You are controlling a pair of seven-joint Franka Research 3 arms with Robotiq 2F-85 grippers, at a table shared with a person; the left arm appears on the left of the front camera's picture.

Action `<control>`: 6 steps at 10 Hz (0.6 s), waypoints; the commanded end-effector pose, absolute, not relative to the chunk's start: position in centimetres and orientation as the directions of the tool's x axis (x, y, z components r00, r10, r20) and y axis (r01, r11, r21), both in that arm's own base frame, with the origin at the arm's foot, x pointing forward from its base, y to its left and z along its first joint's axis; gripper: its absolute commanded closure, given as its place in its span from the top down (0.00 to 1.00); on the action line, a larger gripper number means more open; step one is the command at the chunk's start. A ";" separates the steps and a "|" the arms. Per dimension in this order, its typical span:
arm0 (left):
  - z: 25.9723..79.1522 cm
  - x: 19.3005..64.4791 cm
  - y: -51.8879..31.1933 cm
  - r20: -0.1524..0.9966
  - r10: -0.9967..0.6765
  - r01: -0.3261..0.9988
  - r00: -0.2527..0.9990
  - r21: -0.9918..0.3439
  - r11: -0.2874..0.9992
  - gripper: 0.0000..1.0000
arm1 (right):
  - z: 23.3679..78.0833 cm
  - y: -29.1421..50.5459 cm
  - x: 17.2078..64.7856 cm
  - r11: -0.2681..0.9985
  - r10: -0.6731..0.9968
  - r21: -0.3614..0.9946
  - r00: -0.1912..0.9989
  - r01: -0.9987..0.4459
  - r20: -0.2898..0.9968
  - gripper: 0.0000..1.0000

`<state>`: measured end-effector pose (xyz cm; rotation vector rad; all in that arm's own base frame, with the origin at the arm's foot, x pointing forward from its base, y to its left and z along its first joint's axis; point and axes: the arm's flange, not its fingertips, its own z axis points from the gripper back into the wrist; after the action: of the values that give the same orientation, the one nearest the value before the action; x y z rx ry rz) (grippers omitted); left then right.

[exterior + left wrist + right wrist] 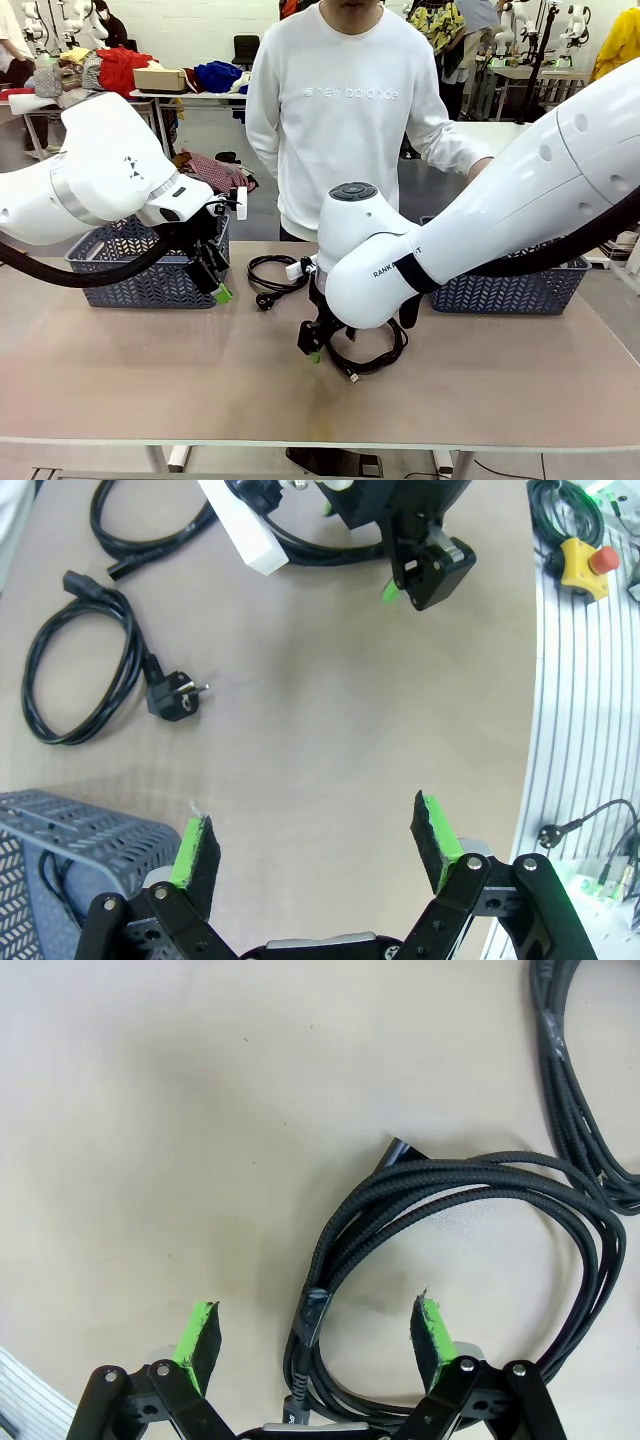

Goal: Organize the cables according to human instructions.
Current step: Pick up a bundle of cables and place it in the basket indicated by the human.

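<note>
Lower centre, a braided black cable coil (470,1185) is being straddled by the green-padded right gripper (314,1310) (jaws spread, likewise on the left gripper (312,818)).

The right arm (500,220) hides part of the cable coil (388,357) under it.

left basket (150,285) — grey | right basket (500,292) — grey | tan table (150,385)
</note>
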<state>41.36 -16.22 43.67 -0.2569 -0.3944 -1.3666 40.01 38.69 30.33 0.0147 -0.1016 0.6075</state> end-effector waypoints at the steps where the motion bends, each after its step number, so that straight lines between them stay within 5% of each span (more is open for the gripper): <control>1: 43.7 41.3 -16.1 0.428 -0.889 0.978 0.164 0.050 0.204 1.00 | 30.3 39.8 40.6 0.833 0.552 -0.038 0.827 -0.551 0.104 1.00; 2: 43.7 41.3 -16.1 0.428 -0.889 0.978 0.164 0.050 0.204 1.00 | 30.3 39.9 40.7 0.834 0.550 -0.024 0.829 -0.551 0.100 1.00; 3: 43.7 41.3 -16.1 0.428 -0.889 0.978 0.164 0.050 0.204 1.00 | 30.3 39.7 40.8 0.840 0.541 -0.019 0.836 -0.542 0.098 0.80; 4: 43.7 41.3 -16.1 0.428 -0.889 0.978 0.164 0.050 0.204 1.00 | 30.4 39.6 40.9 0.847 0.530 -0.013 0.842 -0.532 0.101 0.80; 5: 43.7 41.3 -16.1 0.428 -0.889 0.978 0.164 0.050 0.204 1.00 | 30.4 39.4 41.0 0.851 0.524 -0.012 0.846 -0.525 0.102 0.60; 6: 43.7 41.3 -16.1 0.428 -0.889 0.978 0.164 0.050 0.204 1.00 | 30.4 39.2 41.1 0.855 0.517 -0.009 0.850 -0.519 0.100 0.75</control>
<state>41.36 -16.22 43.67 -0.2569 -0.3944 -1.3666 40.83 38.79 30.30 0.0240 -0.1019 0.5886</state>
